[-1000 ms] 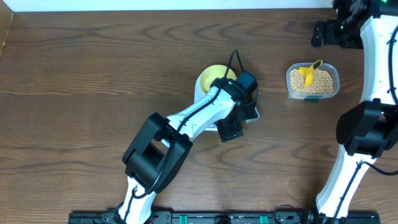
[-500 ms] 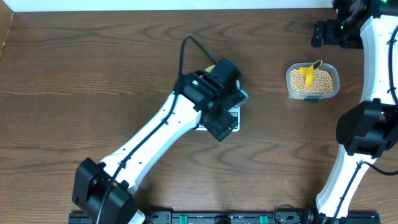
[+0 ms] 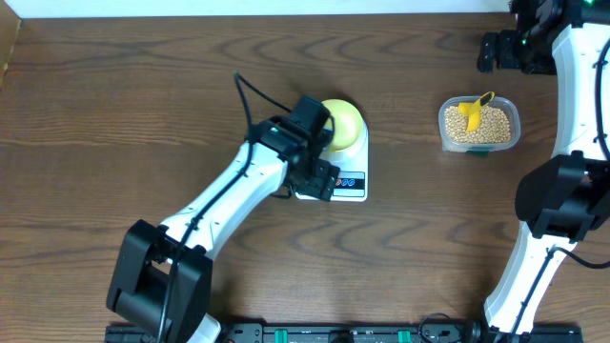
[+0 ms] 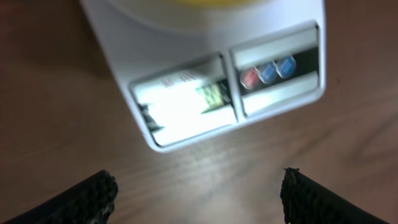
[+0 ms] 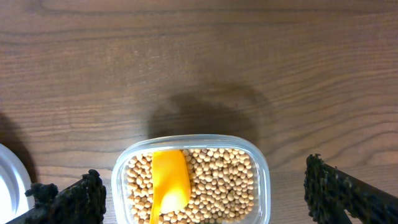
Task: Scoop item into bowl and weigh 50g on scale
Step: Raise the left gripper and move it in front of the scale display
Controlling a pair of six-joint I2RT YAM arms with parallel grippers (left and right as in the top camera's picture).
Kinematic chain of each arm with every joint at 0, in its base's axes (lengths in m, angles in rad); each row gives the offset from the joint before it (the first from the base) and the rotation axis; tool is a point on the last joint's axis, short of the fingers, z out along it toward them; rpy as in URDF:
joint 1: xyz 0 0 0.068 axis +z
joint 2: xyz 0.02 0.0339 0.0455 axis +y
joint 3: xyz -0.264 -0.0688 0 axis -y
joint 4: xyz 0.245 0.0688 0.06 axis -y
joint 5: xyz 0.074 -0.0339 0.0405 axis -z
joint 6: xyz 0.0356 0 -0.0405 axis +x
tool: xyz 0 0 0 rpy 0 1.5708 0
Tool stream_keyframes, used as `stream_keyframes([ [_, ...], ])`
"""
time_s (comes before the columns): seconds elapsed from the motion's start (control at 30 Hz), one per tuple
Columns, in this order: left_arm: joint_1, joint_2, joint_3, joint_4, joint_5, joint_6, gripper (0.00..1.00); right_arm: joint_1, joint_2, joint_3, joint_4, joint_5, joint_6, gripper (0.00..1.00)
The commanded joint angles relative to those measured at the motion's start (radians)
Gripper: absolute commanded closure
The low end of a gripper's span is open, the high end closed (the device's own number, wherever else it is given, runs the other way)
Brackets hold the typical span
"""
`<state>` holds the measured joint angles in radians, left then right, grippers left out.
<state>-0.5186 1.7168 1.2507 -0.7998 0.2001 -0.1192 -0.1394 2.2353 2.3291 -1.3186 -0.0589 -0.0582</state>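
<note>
Presently: pale-yellow bowl [image 3: 341, 125] sitting on the white scale [image 3: 349, 184], mid-tabletop [image 3: 143, 95]. Left gripper [image 4: 200, 198] hovering just over the scale's display edge, fingers spread wide, gripping nothing. Beans [image 3: 486, 127] lying in the clear tub [image 3: 516, 116] well to the right, yellow scoop [image 3: 470, 111] resting among them. Right gripper [image 5: 208, 196] above that tub, fully spread, empty.

Pale-yellow bowl [image 3: 345, 122] on white scale [image 3: 351, 181], left arm [image 3: 238, 186] alongside, yellow scoop [image 3: 471, 110] in tub [image 3: 444, 125] of beans [image 3: 493, 125] well apart
</note>
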Motion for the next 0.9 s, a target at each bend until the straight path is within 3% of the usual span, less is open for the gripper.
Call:
stream_keyframes([
  [0.0,0.041,0.012,0.0,0.036,-0.021,-0.032,0.13,0.003,0.003,0.004,-0.001,0.0,0.012,0.01],
  [0.87,0.126,0.092,0.0,0.107,-0.062,-0.078,0.11,0.003,0.003,0.004,-0.001,0.0,0.012,0.01],
])
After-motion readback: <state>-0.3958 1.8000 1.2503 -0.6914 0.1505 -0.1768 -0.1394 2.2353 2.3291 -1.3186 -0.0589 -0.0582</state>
